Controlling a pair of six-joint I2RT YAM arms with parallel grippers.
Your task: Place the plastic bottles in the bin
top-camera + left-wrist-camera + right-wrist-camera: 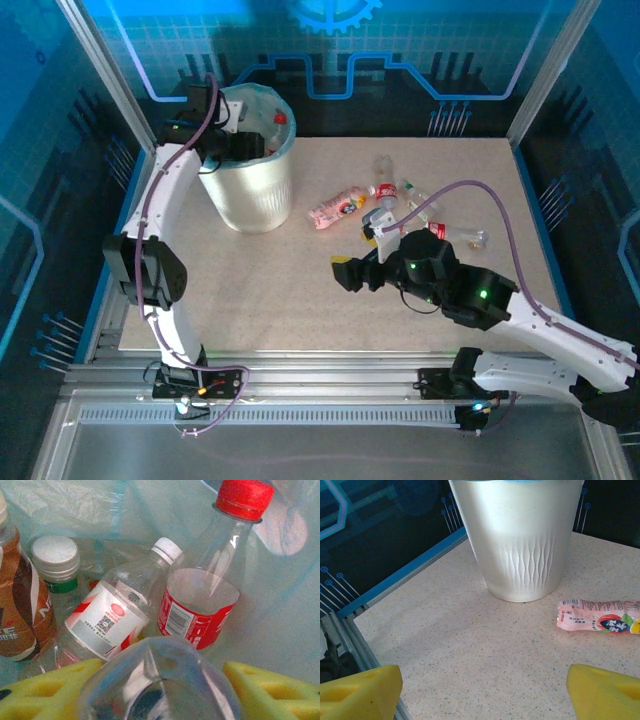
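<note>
1. My left gripper (160, 692) is down inside the bin (255, 200). A clear bottle (160, 675) sits between my yellow pads (47, 692). I can't tell whether the pads are clamped on it or loose.
2. To do the drop well, I'd spread the pads fully while low over the pile, so the bottle lands on the red-cap bottle (200, 610) and the white-cap bottle (112, 622). Then I'd lift straight up, clear of the blue liner (285, 610).
3. My right gripper (355, 252) has its pads wide apart with nothing between them. It is high over the table (250, 290) and faces the bin.
4. The left wrist view gives the bin's contents, including a brown bottle (20, 610) at the left.
5. The top view gives the loose bottles (400, 195) lying on the table by my right arm.
6. The right wrist view gives the bin's ribbed outer wall. It also shows the pink-label bottle (597, 616) on its side, near the bin but not touching it.
</note>
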